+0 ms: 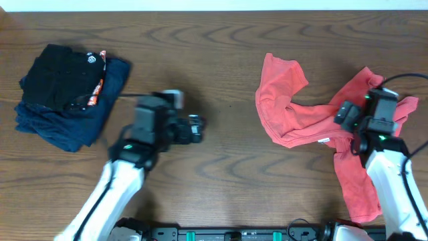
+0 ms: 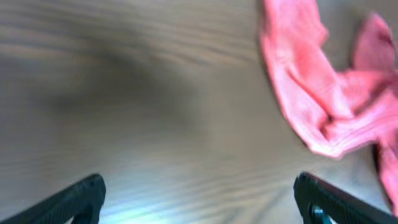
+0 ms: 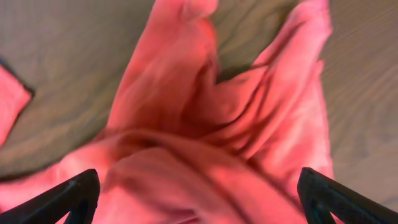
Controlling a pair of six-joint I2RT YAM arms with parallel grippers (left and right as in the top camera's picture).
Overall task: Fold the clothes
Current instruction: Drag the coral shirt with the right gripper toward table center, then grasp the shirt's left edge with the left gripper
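- Overhead view: the coral T-shirt (image 1: 294,117) lies crumpled on the right half of the counter (image 1: 221,40), well apart from the dark folded garments (image 1: 67,94) at the left.
- Right pincer (image 3: 199,186) stands wide over the bunched cloth, holding nothing.
- Left pincer (image 2: 199,193) is wide too, over bare wood, with the shirt ahead of it.
- The shirt likely needs flattening first: take 1 layer at a hem or shoulder edge, not a bunch of folds, then draw the 2 grips apart.

The overhead camera looked straight down on the brown wood-grain table (image 1: 234,40). Both wrist cameras looked down from close range. All three views shared the crumpled coral-red cotton T-shirt (image 1: 294,114).
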